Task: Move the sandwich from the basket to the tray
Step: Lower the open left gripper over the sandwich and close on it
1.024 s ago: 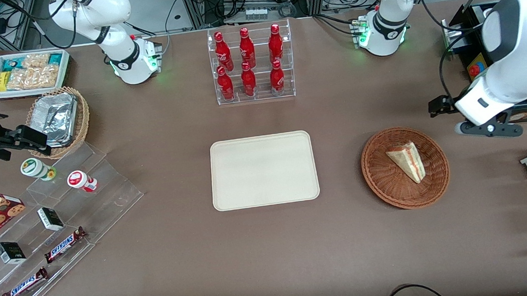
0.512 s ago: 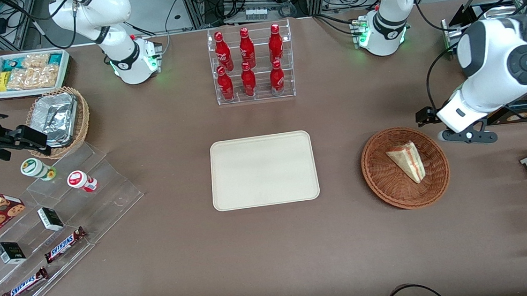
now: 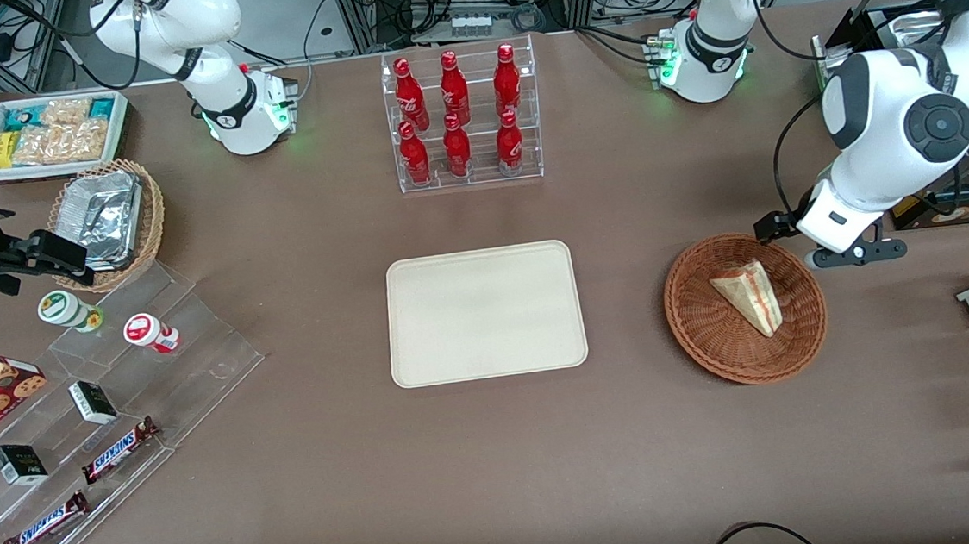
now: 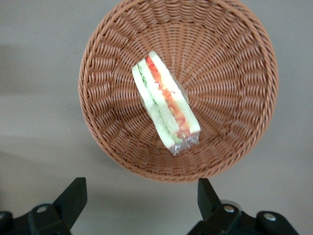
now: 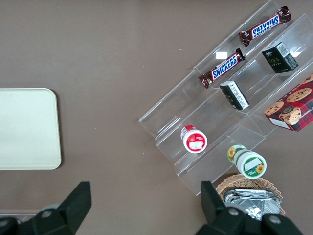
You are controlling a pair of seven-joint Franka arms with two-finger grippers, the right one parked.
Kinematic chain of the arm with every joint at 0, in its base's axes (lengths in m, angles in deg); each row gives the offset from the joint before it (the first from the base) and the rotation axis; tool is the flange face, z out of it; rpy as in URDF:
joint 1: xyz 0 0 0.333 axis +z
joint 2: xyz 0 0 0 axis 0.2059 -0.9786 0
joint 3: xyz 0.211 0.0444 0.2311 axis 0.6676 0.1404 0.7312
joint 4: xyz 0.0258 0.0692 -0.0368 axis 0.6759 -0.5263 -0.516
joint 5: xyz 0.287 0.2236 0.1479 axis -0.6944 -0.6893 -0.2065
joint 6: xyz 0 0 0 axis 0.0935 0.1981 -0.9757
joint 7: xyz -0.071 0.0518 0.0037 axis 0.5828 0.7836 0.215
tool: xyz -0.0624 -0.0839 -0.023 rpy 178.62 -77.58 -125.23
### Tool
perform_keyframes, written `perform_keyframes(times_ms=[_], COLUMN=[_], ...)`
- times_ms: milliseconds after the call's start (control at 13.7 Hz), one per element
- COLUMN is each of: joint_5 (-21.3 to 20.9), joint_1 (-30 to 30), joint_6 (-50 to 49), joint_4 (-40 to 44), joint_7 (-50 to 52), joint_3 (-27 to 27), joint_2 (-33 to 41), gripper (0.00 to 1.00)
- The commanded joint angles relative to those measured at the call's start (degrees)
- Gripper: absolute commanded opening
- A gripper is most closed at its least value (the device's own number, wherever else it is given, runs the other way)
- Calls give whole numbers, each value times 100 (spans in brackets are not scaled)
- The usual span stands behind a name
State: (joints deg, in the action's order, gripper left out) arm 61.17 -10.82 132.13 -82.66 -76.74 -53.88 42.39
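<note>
My gripper (image 4: 139, 203) hangs above the counter (image 3: 499, 461) with its fingers (image 4: 73, 198) spread wide and nothing between them, just off the rim of the basket (image 3: 696, 324) at about its 1 o'clock in the front view. The sandwich (image 3: 750, 294) lies on its side in the basket, its filling edge (image 4: 164, 100) turned up toward my wrist camera, its point aimed toward the front camera. The tray (image 3: 485, 312) sits well apart toward the parked arm's end, at the basket's 9 o'clock, bare.

What worries me from here: I am not yet centred over the wedge, so a straight descent would, I judge, put one finger on the wicker rim and tip or drag the basket. The sandwich looks wrapped in clear film and soft; closing across the long taper instead of the flat bread faces could let it squirt out or crush the layers. The sloping basket wall may also block a finger from getting low enough.

Compared with half a second ago, my arm has come almost straight down, so the gripper is now closer to the basket's rim. Sandwich, basket and tray have not shifted.
</note>
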Motion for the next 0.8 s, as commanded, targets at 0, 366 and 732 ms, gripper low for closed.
perform_keyframes(times_ms=[0,366,732], joint_5=[-3,-3,-3], joint_1=[-18,-229,-229], joint_6=[458,1081,1433], joint_4=[-232,-206,-171], joint_7=[962,2169,2187], joint_3=[-45,-63,-63], joint_2=[-95,-535,-825], gripper=[100,100,100])
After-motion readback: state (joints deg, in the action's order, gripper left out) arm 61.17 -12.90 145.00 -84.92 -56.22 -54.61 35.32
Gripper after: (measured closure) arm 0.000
